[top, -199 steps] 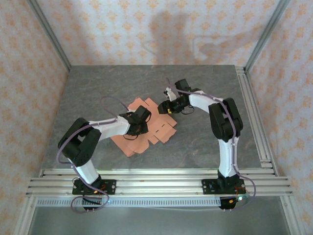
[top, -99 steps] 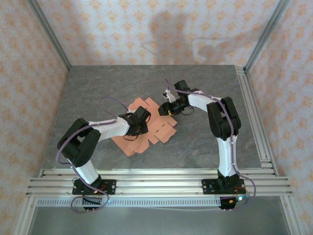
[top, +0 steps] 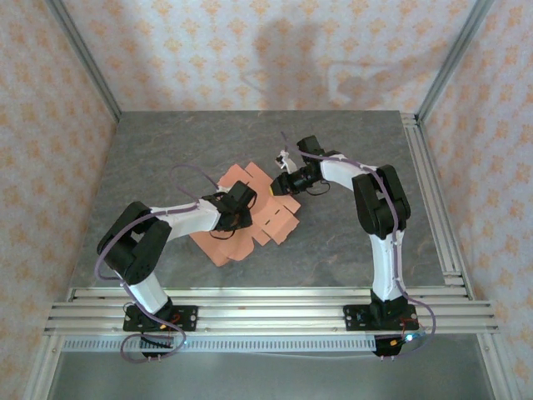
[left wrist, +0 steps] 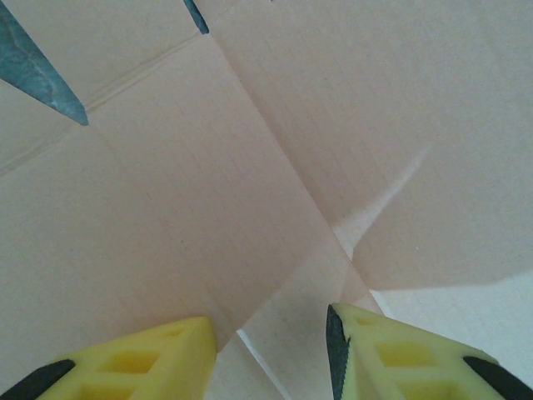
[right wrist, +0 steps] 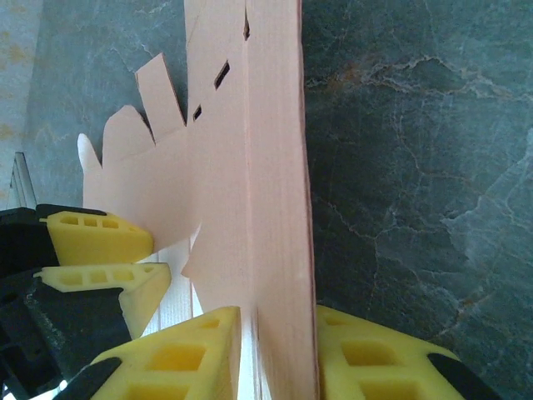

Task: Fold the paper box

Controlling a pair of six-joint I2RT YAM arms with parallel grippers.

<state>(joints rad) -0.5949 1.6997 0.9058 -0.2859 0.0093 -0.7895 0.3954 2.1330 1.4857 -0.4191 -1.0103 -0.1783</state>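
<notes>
Grey table [top: 166, 150] below, my right gripper [right wrist: 279, 333] is closing on the paper box's [top: 271, 223] raised flap. My left gripper [left wrist: 271, 333], jaws apart, seems to be pinning the sheet. Next probably needs folding along the crease.

Left of centre in the top view, the left gripper [top: 236, 218] covers the middle of the paper box [top: 250, 179], whose sheet runs off all four edges of the left wrist view.

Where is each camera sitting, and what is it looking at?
Top external: high behind the arms, looking down at the table, both arms and the paper box.
Left wrist: on the left arm, looking down close at the box, left gripper at the bottom.
Right wrist: on the right arm, looking along the table; right gripper is closing on a raised flap.
Shared: both wrist views show the paper box.
</notes>
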